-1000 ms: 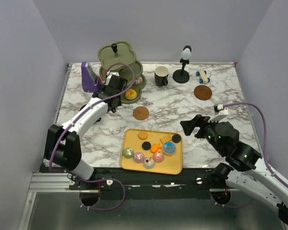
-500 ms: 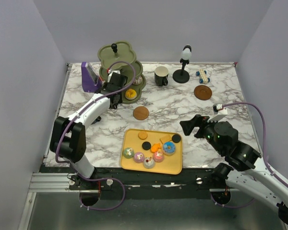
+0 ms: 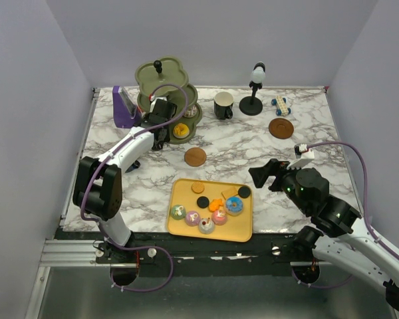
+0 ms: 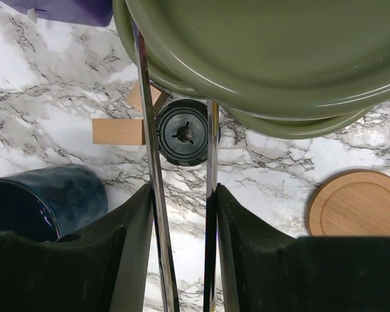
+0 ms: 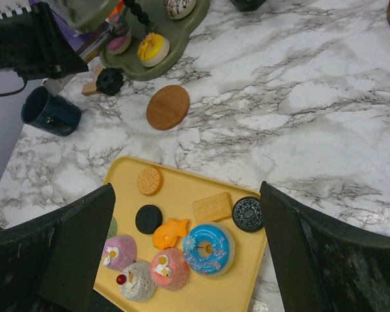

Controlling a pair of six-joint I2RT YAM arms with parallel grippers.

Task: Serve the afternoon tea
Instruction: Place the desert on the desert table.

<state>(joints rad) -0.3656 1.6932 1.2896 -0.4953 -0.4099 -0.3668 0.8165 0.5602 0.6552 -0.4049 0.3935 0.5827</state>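
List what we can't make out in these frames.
1. Tips of the metal tongs in the left gripper: left wrist view, hidden under a tier of the olive stand, so their load is unknown.
2. Treats on the stand: in the top view, the left arm covers the pink one; in the right wrist view, the frame edge slightly clips the sprinkled one.
3. Small blue-and-white thing at back right: top view, too small to name.

- No word, number, brand or sign can be read in any view.
- The black biscuit [image 5: 247,214] on the yellow tray [image 5: 182,188] bears an embossed pattern, too small to read.
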